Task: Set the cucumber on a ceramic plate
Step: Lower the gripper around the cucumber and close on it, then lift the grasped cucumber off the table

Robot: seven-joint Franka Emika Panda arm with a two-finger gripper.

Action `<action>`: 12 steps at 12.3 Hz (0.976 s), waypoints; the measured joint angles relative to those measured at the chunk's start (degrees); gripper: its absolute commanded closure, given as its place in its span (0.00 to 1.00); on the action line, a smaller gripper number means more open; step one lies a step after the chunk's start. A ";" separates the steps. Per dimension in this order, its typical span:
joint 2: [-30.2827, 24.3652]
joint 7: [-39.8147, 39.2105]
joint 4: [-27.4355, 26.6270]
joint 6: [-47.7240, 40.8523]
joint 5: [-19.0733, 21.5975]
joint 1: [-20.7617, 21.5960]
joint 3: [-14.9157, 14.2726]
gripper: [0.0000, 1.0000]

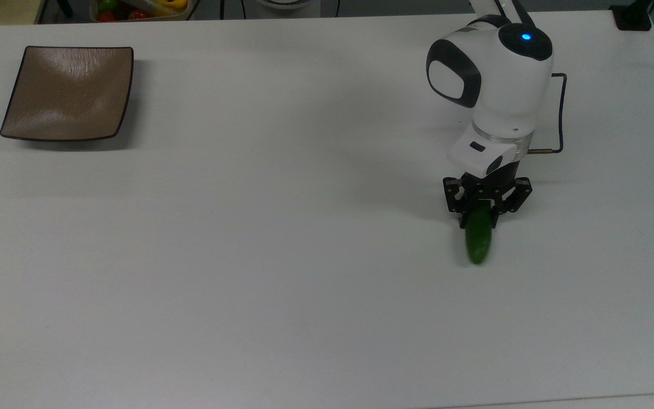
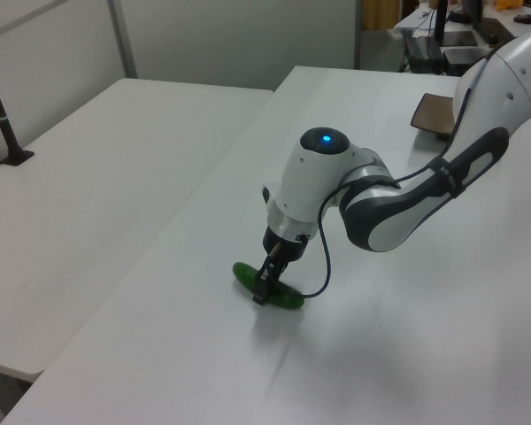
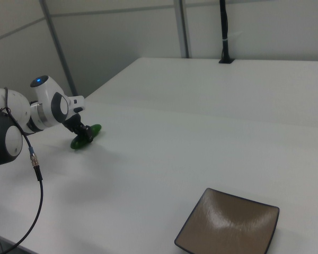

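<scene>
The upper end of the cucumber (image 1: pixel 478 241) is covered by the gripper (image 1: pixel 480 218) in the top view, so only its lower half is seen there, lying on the white table (image 1: pixel 281 238). The black fingers are seen pressed against both sides of the cucumber, pinching it near its middle. In the left view the cucumber (image 2: pixel 270 288) is crossed by the gripper (image 2: pixel 262 290), with green seen on either side of it. In the right view the gripper (image 3: pixel 84 134) is small and dark against the cucumber (image 3: pixel 86 136), and the contact is hard to make out.

The ceramic plate (image 1: pixel 68 94) is seen bare at the top view's upper left, well apart from the cucumber, with a wide stretch of bare table between them. In the left view only a corner of the ceramic plate (image 2: pixel 432 112) is seen behind the arm (image 2: pixel 398 195). In the right view the ceramic plate (image 3: pixel 230 225) lies near the table's front edge. A tray of coloured objects (image 1: pixel 139 8) is cut off by the top view's upper edge.
</scene>
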 measured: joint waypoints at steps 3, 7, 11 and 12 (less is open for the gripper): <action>-0.01 0.00 0.03 0.00 0.00 -0.02 0.05 0.90; -3.75 0.00 -0.37 0.01 0.00 -1.17 0.06 0.90; -16.14 0.00 -6.35 -3.08 0.01 -4.73 0.07 0.90; -19.39 0.00 -7.34 -5.95 0.42 -5.67 0.07 0.90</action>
